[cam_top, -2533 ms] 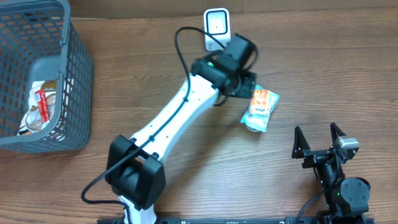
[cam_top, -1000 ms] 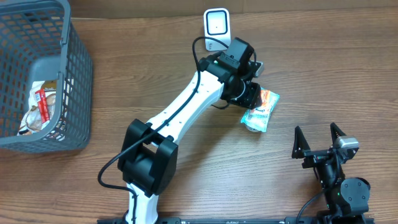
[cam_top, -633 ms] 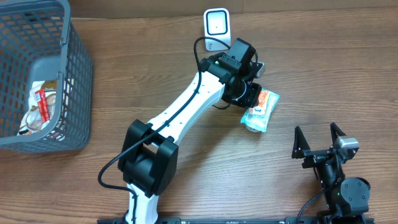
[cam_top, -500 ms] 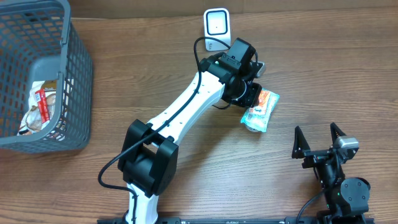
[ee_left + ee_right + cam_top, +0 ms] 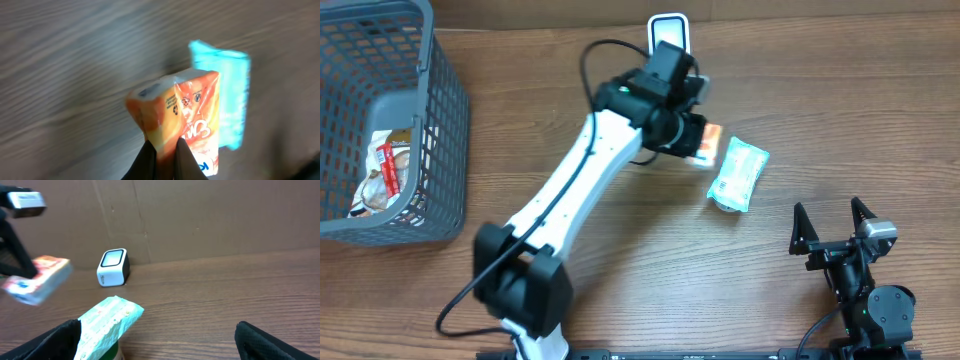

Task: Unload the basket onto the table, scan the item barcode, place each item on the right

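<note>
While pack (image 5: 185, 115) hangs, teal packet (image 5: 737, 175) nearby, scanner (image 5: 114, 267) close

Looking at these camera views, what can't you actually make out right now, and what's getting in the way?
- Barcode on the orange packet: not visible; the left wrist view is blurred, and overhead the left gripper covers most of it.
- Scanner: overhead, lower part hidden behind the left gripper.
- Basket: cut by the overhead frame's left edge; contents too small to identify.
</note>
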Controlling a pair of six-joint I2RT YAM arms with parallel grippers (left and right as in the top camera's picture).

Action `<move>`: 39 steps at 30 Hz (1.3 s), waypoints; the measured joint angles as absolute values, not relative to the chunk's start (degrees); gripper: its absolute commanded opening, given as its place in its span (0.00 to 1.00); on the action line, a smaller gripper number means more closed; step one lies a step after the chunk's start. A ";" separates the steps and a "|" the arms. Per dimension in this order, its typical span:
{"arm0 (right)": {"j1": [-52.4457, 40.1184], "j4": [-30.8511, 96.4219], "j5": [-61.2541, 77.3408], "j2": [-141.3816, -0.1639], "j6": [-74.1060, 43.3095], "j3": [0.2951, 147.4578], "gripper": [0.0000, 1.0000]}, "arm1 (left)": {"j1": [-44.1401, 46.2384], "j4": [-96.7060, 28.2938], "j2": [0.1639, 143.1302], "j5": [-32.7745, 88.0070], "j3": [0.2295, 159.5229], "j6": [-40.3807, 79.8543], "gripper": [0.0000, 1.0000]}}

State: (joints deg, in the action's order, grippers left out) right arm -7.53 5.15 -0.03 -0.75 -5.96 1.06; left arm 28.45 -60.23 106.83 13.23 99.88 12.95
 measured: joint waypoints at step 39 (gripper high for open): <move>-7.53 5.15 -0.05 -0.75 -5.93 1.06 1.00 | 42.02 -63.00 120.51 -38.79 85.41 31.64 0.09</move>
State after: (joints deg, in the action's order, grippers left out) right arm -7.53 5.15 -0.05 -0.75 -5.93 1.06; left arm 42.02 -63.00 120.51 -38.79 85.41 31.64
